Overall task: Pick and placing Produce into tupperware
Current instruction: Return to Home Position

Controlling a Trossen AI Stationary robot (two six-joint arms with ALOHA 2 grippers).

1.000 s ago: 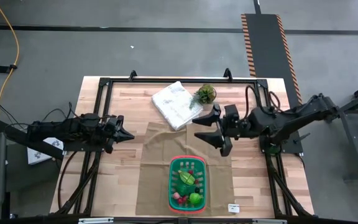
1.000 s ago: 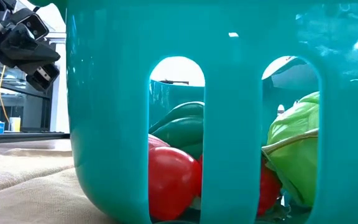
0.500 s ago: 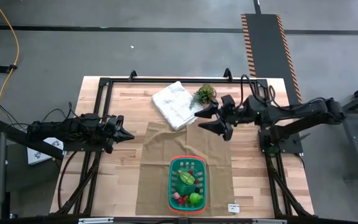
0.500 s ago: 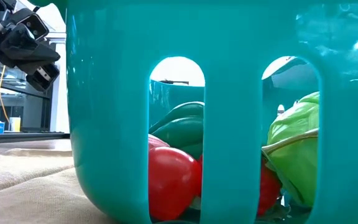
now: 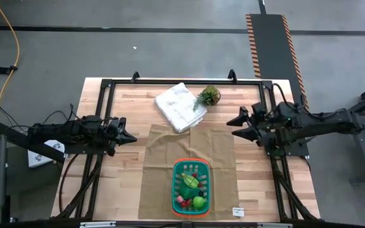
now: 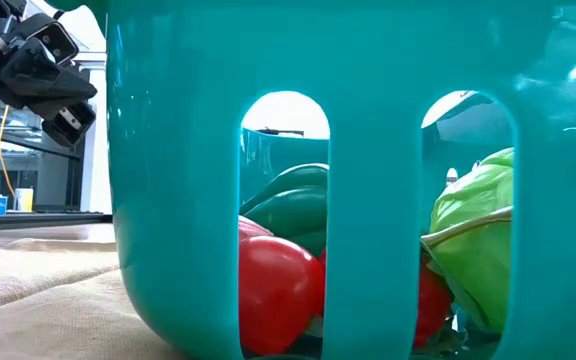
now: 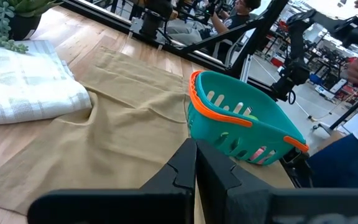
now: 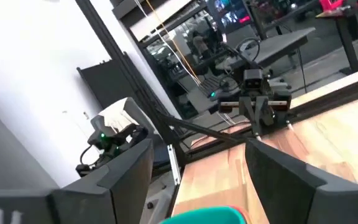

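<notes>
The tupperware, a green basket with an orange rim (image 5: 191, 162), stands on a tan cloth (image 5: 170, 149) near the table's front edge. The produce (image 5: 191, 187) lies inside it: through the wall slots (image 6: 368, 200) I see red pieces (image 6: 268, 290) and green ones (image 6: 478, 240). My left gripper (image 5: 130, 137) is shut and hovers over the table's left side, pointing toward the middle; its closed fingers (image 7: 196, 165) aim at the basket (image 7: 241, 124). My right gripper (image 5: 238, 125) is open over the table's right side, with nothing between its fingers (image 8: 129, 168).
A folded white cloth (image 5: 179, 106) and a small potted plant (image 5: 209, 95) sit at the table's far side. A black frame rail (image 5: 182, 82) runs round the table. A small white tag (image 5: 238, 211) lies at the front right. Bare wood (image 5: 122, 183) flanks the tan cloth.
My right gripper has drawn back from above the tan cloth's far edge toward the table's right edge, sinking lower and rolling a little on the way. It carries nothing. The basket, the produce and my left arm have stayed put.
</notes>
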